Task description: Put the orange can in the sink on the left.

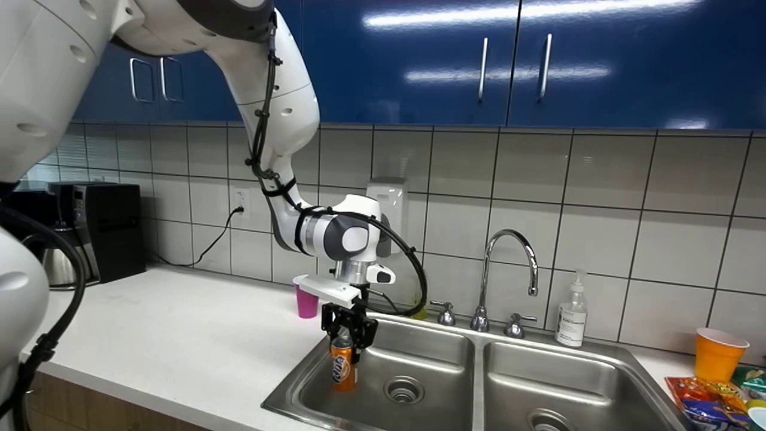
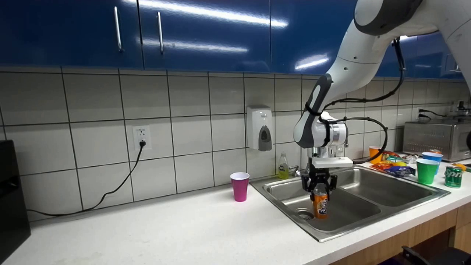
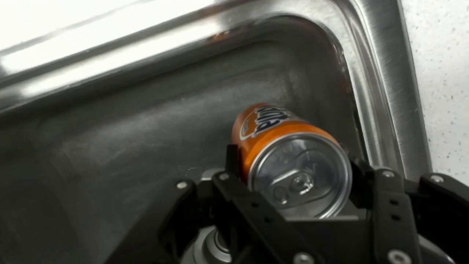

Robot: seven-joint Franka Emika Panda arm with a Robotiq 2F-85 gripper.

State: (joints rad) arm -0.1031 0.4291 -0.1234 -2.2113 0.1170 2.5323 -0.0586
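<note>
The orange can (image 1: 342, 372) is upright in the left basin of the steel sink (image 1: 440, 389). It also shows in an exterior view (image 2: 321, 209) near that basin's drain. I cannot tell whether its base touches the basin floor. My gripper (image 1: 344, 350) points down around the can's upper part. In the wrist view, my gripper (image 3: 295, 167) has a finger against each side of the orange can (image 3: 278, 128), just below the lid, and looks shut on it. The can's silver lid faces the camera. Part of its lower edge is hidden behind the gripper.
The faucet (image 1: 483, 281) stands behind the sink, with a soap bottle (image 1: 572, 314) to its right. A pink cup (image 2: 240, 187) is on the counter. An orange cup (image 1: 718, 356), snack bags and a green can (image 2: 453, 176) stand beyond the other basin.
</note>
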